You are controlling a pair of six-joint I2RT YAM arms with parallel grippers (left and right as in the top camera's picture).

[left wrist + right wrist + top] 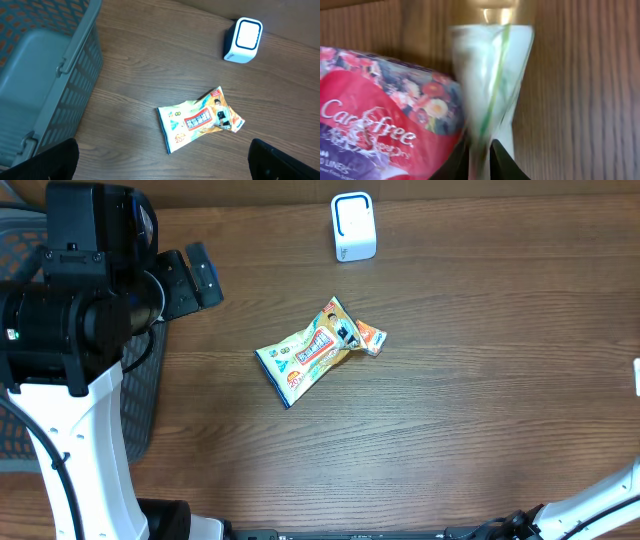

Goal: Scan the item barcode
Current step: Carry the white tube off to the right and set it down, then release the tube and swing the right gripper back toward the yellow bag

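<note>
Snack packet [318,350] is seen lying near scanner [353,226], on the robot's side of it, judged unscanned. Left gripper [167,162] is held wide open, empty. Pale packet [490,85] is pinched in right gripper [481,160]; its place relative to scanner is not shown.

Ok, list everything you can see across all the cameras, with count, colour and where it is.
snack pack: one, yellow and orange, table centre
scanner: one, white with blue trim, far side of table
basket: one, grey, by the left arm
red pack: one, red floral, beside the pale pack
pale pack: one, whitish with a green stripe, pinched in the right gripper
table: one, brown wood
left gripper: one, black, open, above the table
right gripper: one, black, closed on the pale pack
</note>
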